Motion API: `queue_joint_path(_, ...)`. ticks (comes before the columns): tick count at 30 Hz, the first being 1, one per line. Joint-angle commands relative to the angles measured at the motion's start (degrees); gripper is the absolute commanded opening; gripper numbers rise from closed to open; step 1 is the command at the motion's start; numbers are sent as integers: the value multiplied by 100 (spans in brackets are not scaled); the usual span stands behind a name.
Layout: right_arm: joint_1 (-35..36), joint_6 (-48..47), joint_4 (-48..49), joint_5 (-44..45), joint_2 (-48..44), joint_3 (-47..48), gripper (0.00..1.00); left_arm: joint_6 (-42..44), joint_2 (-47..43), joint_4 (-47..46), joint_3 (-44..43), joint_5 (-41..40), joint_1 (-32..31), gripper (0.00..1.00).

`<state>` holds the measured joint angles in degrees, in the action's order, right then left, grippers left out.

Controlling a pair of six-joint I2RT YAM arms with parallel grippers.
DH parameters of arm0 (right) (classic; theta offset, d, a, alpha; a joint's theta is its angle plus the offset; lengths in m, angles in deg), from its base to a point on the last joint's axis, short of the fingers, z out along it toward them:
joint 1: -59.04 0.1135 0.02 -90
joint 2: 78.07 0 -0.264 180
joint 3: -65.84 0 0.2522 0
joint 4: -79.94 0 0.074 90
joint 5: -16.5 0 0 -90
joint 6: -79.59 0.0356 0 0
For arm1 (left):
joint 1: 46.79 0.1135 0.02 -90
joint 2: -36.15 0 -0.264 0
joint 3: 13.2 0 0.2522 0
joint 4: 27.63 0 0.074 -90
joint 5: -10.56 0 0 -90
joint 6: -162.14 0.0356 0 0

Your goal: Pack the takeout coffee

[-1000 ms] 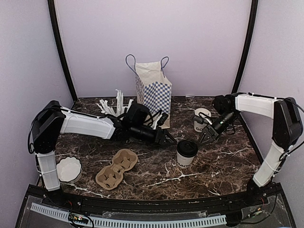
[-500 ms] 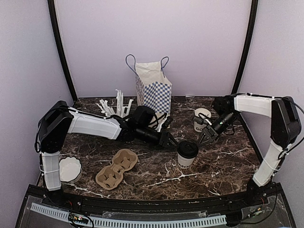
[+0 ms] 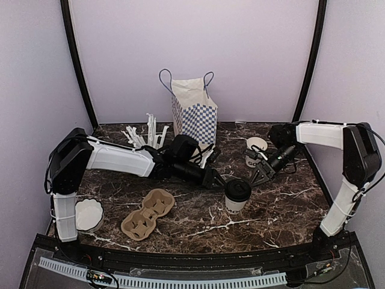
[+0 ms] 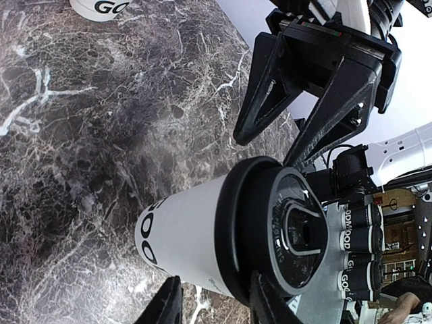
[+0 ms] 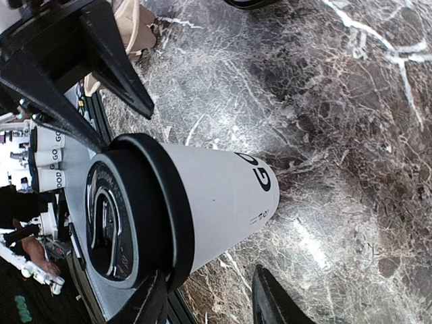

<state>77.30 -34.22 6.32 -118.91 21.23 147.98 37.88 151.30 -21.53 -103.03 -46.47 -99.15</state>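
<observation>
A white paper cup with a black lid (image 3: pixel 237 194) stands mid-table. It also shows in the left wrist view (image 4: pixel 196 236) and the right wrist view (image 5: pixel 216 192). My left gripper (image 3: pixel 220 180) is open at the cup's left side, its fingertips (image 4: pixel 266 304) flanking the lid end without clamping it. My right gripper (image 3: pixel 259 177) is open just right of the cup, which lies ahead of its fingers (image 5: pixel 270 300). A second white lettered cup (image 3: pixel 255 152) stands behind the right gripper; its top looks white from above.
A blue-checked paper bag (image 3: pixel 195 111) stands at the back centre. A cup of white straws (image 3: pixel 147 133) is behind the left arm. A brown pulp carrier (image 3: pixel 147 212) lies front left, with a white fluted paper dish (image 3: pixel 87 215) farther left.
My left gripper has stayed beside the lidded cup. My right gripper has hardly moved. The cup has stayed put.
</observation>
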Motion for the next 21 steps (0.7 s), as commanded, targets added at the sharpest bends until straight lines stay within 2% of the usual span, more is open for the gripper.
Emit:
queue_joint_path(1,134,199,435,1208,174,-281,39,277,184,847,245,-434,4,35)
queue_joint_path(5,126,272,457,1309,76,-114,38,395,12,849,194,-427,-5,35)
queue_joint_path(9,116,194,303,1050,83,352,38,602,-330,792,220,-361,-11,36)
queue_joint_path(14,116,151,122,999,237,991,38,718,-821,362,352,-254,-8,40)
queue_joint_path(21,94,17,-101,853,-90,1259,45,834,-1221,296,418,-495,3,47)
